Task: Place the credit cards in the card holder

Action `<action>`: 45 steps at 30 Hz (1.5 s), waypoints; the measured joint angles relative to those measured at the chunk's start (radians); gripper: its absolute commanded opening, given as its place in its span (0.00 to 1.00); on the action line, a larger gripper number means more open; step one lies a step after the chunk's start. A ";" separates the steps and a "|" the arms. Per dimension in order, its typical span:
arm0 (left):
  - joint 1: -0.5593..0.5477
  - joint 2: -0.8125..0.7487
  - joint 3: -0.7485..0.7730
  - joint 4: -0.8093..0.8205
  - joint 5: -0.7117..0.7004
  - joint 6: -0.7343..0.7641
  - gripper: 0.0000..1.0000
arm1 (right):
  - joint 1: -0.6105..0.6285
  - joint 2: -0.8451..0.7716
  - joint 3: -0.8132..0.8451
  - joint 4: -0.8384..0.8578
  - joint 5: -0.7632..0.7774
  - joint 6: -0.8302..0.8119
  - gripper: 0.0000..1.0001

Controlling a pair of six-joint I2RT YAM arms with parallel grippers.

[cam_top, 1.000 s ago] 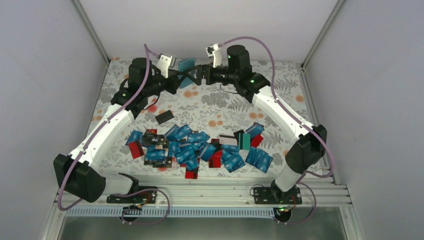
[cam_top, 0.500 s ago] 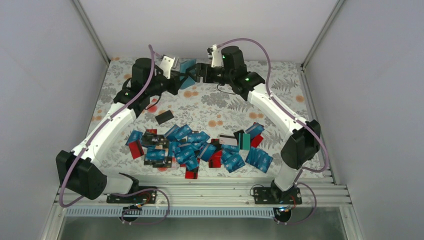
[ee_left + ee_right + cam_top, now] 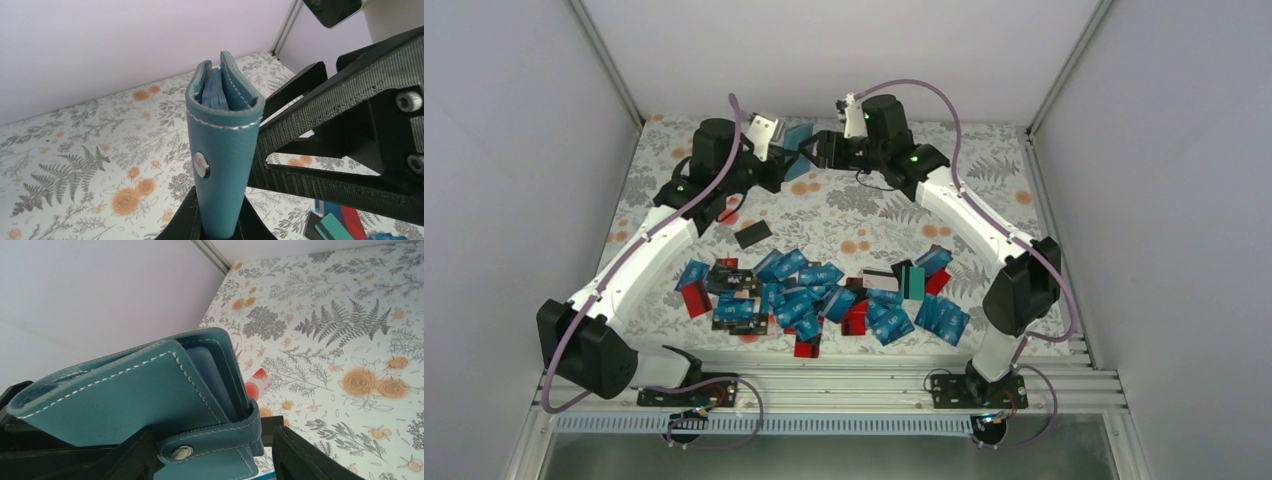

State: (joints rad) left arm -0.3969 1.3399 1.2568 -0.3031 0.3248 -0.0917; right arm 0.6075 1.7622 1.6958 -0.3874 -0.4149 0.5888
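Card holder (image 3: 798, 138) is held upright above the far part of the counter (image 3: 879, 215), clamped at its lower end in the left claw (image 3: 217, 226). Right claw (image 3: 818, 150) is set astride the holder, fingers parted, one finger seen clear of the leather. Credit cards (image 3: 824, 295) are scattered across the near counter. One black card (image 3: 752, 234) lies apart from them.

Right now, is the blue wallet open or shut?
Almost shut: the card holder is folded over, its two covers only slightly apart at the top edge.
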 measured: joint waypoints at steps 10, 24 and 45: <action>-0.009 0.000 -0.003 -0.036 -0.052 0.006 0.02 | 0.009 0.019 -0.002 0.001 0.012 -0.016 0.48; -0.014 -0.010 -0.002 -0.043 -0.045 0.025 0.02 | 0.003 0.007 -0.160 0.011 0.137 -0.055 0.36; -0.023 0.002 0.029 -0.021 0.053 -0.042 0.03 | -0.132 -0.492 -0.649 0.288 -0.055 -0.188 0.78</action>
State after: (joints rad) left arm -0.4202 1.3422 1.2861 -0.3237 0.3779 -0.1333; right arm 0.4759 1.2697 1.0473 -0.0998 -0.4694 0.4011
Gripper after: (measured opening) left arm 0.078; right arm 0.762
